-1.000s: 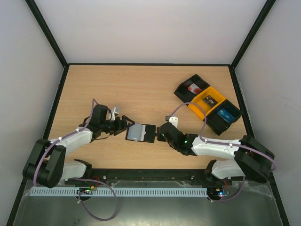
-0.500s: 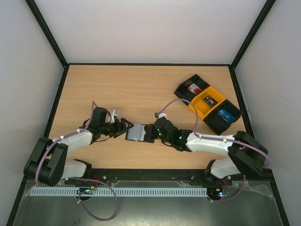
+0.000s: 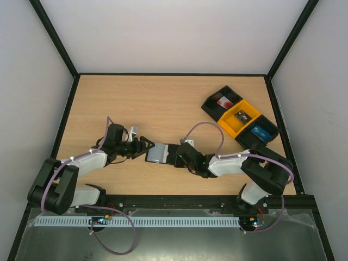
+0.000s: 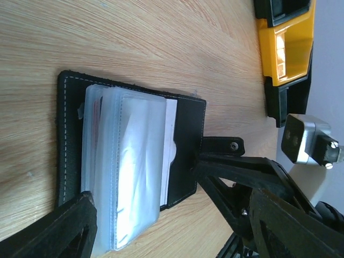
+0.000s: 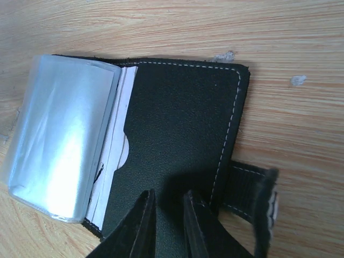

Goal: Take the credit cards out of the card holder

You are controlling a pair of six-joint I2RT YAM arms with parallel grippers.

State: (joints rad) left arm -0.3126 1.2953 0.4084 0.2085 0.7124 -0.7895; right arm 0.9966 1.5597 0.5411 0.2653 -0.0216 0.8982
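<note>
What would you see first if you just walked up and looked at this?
The open black card holder near the middle of the table, its clear sleeves fanned out, with the left gripper and the right gripper at its two sides. Next, the bright yellow bin at the far right.

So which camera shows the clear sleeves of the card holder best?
The left wrist view: the clear sleeves are large there and their stacked edges can be told apart. The right wrist view shows them as one glossy sheet. The top external view shows only a small grey patch.
</note>
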